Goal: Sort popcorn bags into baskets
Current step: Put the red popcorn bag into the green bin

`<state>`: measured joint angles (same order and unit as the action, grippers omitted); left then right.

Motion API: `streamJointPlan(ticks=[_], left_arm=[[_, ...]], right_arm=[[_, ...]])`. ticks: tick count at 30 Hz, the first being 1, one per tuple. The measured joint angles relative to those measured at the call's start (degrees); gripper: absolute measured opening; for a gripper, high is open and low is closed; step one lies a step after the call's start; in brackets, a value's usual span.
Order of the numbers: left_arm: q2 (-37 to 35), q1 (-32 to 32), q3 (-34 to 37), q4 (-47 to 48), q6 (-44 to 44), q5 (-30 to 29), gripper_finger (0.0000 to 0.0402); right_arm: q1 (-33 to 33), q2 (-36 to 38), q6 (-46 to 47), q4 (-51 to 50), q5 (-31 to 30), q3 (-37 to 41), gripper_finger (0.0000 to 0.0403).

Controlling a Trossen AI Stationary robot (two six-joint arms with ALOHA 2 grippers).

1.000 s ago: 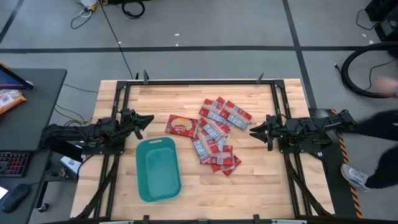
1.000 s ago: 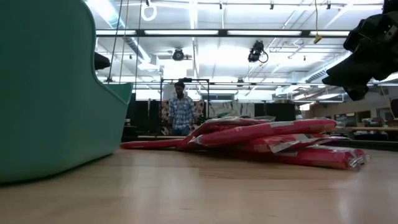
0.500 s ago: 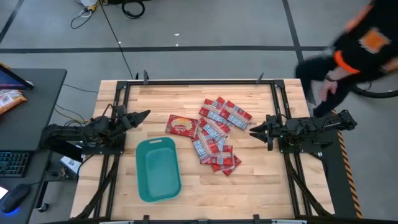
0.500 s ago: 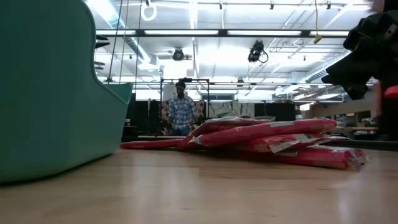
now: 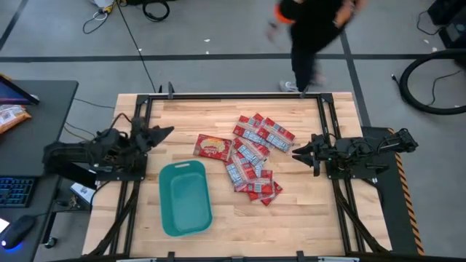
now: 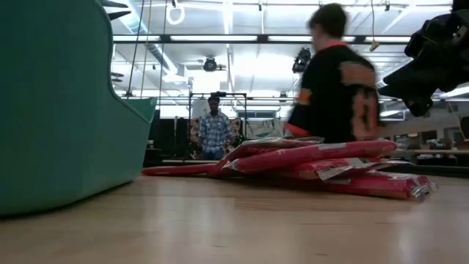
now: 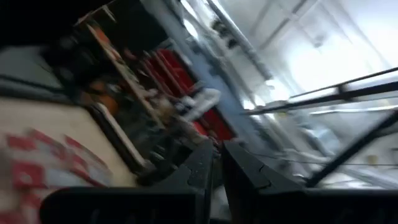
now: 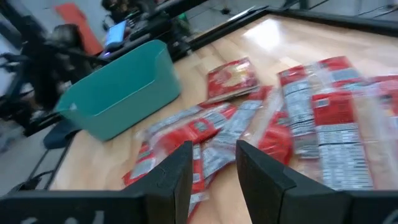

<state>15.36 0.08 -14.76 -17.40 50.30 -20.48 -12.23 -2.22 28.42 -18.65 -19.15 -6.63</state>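
Bags [image 5: 253, 154] heaped just right of the empty bin [image 5: 185, 198]. Left end effector [image 5: 163, 133] nearly closed, empty, left of bin; right end effector [image 5: 298, 152] slightly open, empty, right of heap.

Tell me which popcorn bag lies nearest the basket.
The larger squarish bag with the yellowish picture, lying apart from the pile just beyond the teal basket.

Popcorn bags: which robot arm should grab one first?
Probably the right. Its gripper sits open beside the popcorn bags, facing them. The left gripper is farther off, lifted, pointing away from the teal basket.
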Motion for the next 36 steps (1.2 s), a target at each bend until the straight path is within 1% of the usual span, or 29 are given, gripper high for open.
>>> streamJointPlan(ticks=[2,4,6,10,13,15,18,21,23,26,29,33,36], left_arm=[[4.1,0.02,-3.16,-0.11,-1.26,-1.48,0.0039],[8.18,0.02,-5.64,0.05,-3.44,-1.4,0.0039],[12.3,0.02,-7.45,0.19,-5.22,-0.69,0.0039],[20.41,0.0,-9.58,0.18,-2.73,-1.06,0.0039],[26.07,-0.49,-10.85,-0.02,-0.47,-1.24,0.0039],[29.89,-0.94,-11.46,-2.76,0.06,-1.32,0.0039],[35.41,-1.19,-12.81,-8.16,-0.38,-1.28,0.0039],[40.09,-1.65,-15.56,-9.73,-2.09,-1.36,0.0039],[42.95,-1.66,-17.65,-9.71,-3.7,-1.37,0.0039],[47.14,-1.68,-21.07,-9.75,-5.33,-1.35,0.0044],[50.8,-1.64,-24.36,-9.71,-7.07,-1.37,0.0069],[54.96,-1.45,-28.43,-8.96,-7.56,-1.36,0.0128],[57.39,-1.38,-31.58,-4.97,-7.83,0.89,0.0172]], right_arm=[[0.04,0.0,-0.09,0.32,-4.35,0.02,0.0128],[0.04,0.0,-0.12,1.92,-8.52,0.02,0.0128],[0.04,0.0,-0.11,4.02,-11.17,0.02,0.0128],[0.04,-0.02,-0.11,10.7,-11.27,0.02,0.0128],[0.04,-0.02,-0.11,18.03,-11.29,0.02,0.0128],[0.04,-0.01,-0.11,23.5,-11.57,0.02,0.0128],[0.04,-0.02,-0.11,30.16,-13.51,0.02,0.0128],[0.04,-0.02,-0.07,34.2,-16.12,0.02,0.0128],[0.04,-0.02,0.68,36.48,-15.71,0.02,0.0128],[0.04,-0.02,4.48,37.68,-14.01,0.02,0.0128],[0.04,-0.02,7.68,37.76,-11.93,0.02,0.0128],[0.04,-0.79,8.5,38.04,-7.33,0.02,0.0128],[0.04,-2.12,10.22,37.98,-5.75,0.01,0.0128]])
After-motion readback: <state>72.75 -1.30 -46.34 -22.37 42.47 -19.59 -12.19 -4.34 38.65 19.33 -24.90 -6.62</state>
